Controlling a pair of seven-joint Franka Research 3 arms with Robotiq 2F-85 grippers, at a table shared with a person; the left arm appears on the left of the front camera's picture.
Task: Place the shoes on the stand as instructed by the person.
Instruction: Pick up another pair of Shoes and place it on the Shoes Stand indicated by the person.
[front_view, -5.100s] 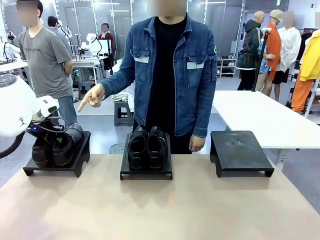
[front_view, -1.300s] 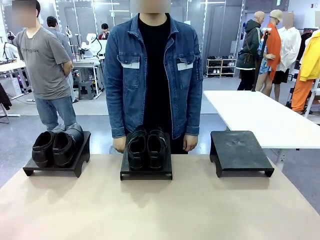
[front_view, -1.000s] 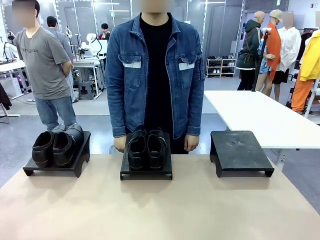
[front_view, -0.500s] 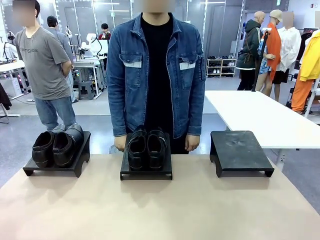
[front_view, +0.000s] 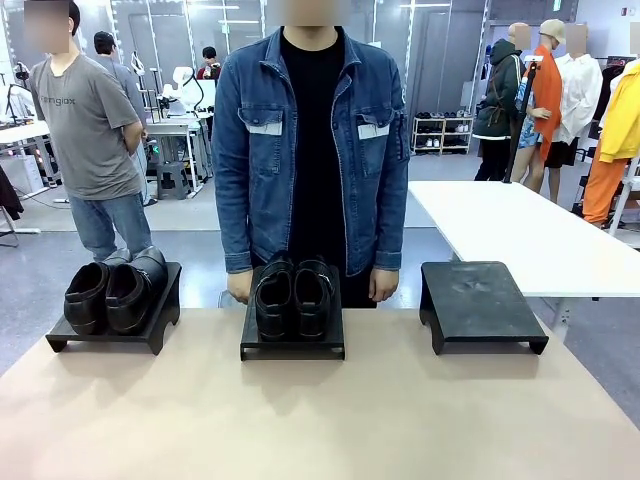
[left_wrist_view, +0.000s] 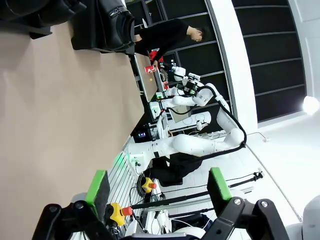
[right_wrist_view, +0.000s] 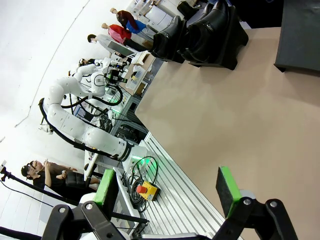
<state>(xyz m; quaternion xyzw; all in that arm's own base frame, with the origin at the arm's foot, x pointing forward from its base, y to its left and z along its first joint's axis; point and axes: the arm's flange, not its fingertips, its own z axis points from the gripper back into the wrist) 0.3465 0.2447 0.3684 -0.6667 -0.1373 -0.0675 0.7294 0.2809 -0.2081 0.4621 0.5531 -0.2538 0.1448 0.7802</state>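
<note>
Both grippers are just hanging out at the near edge of the table with nothing in them. In its wrist view the left gripper has its green pads spread wide apart with only air between them, so the jaws are fully apart. Same deal for the right gripper, green pads far apart, empty, looking out over the bare tan table.

Moving out from there: across the table there are three low black stands in a row along the far edge. The left stand carries one pair of shoes, glossy black, sitting side by side with the toes angled away toward the robot's right; one of them looks tipped a bit with its heel raised at the back. The middle stand holds the second pair of shoes, neatly parallel, toes facing away from the robot. The right stand has a scuffed, dusty-looking top.

The person in the denim jacket stands right behind the middle stand, arms straight down, one hand on each side of that pair, near the far table edge. The right wrist view also catches the shoes on a stand at the top of its picture
</note>
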